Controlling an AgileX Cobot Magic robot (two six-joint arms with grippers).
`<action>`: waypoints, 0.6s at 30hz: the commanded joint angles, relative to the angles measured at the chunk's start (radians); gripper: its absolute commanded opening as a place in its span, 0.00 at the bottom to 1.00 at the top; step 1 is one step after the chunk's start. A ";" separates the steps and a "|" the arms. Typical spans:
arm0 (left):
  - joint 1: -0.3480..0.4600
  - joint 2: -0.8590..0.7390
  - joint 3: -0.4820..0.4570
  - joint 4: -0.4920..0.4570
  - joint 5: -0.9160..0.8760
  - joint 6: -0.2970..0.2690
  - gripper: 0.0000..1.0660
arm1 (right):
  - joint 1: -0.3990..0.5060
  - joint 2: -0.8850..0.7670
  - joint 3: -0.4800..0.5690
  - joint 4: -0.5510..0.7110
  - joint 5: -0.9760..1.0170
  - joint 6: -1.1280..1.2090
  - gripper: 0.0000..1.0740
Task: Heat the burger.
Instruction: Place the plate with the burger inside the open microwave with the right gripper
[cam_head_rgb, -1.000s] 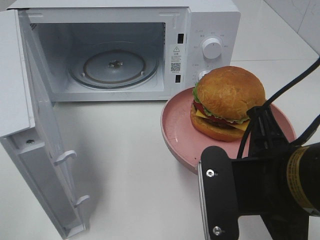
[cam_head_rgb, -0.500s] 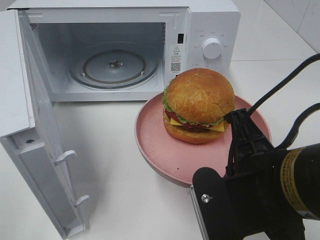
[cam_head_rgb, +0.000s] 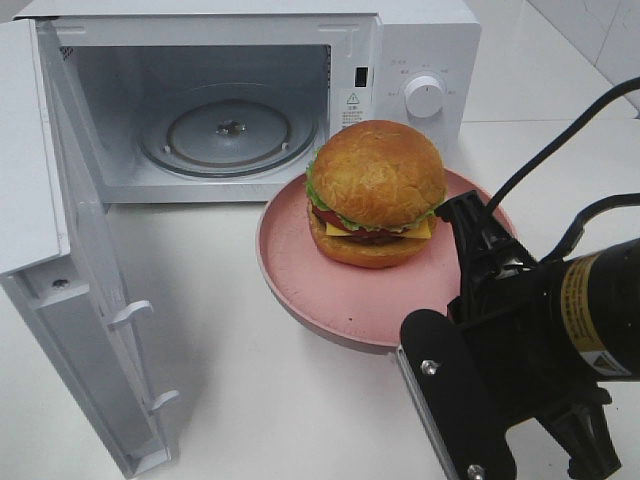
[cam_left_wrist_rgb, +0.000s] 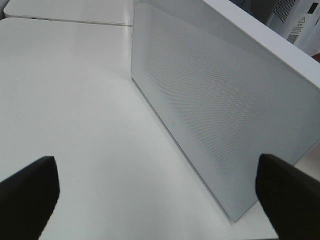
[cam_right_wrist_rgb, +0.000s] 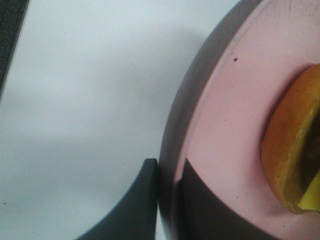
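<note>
The white bench (cam_head_rgb: 260, 400) carries the microwave (cam_head_rgb: 420, 40), its door (cam_head_rgb: 60, 250) swung wide, beyond my right fingers (cam_right_wrist_rgb: 140, 210). Those fingers are pinched narrow on the near rim of the pink plate (cam_head_rgb: 300, 270), one inside and one outside. Whether the plate is clear of the bench I cannot tell. The burger (cam_head_rgb: 375, 195) stands mid-plate, just past them. I judge it tall, soft and loosely stacked, apt to topple, so the stiff rim is the place to hold. My left fingers (cam_left_wrist_rgb: 30, 190) stand wide near the door's outer face, holding nothing.
</note>
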 joint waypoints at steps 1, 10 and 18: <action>0.003 -0.018 0.005 0.000 -0.010 0.001 0.94 | -0.046 -0.008 -0.006 0.044 -0.109 -0.174 0.00; 0.003 -0.018 0.005 0.000 -0.010 0.001 0.94 | -0.129 -0.008 -0.006 0.213 -0.138 -0.447 0.00; 0.003 -0.018 0.005 0.000 -0.010 0.001 0.94 | -0.236 -0.008 -0.006 0.422 -0.170 -0.756 0.00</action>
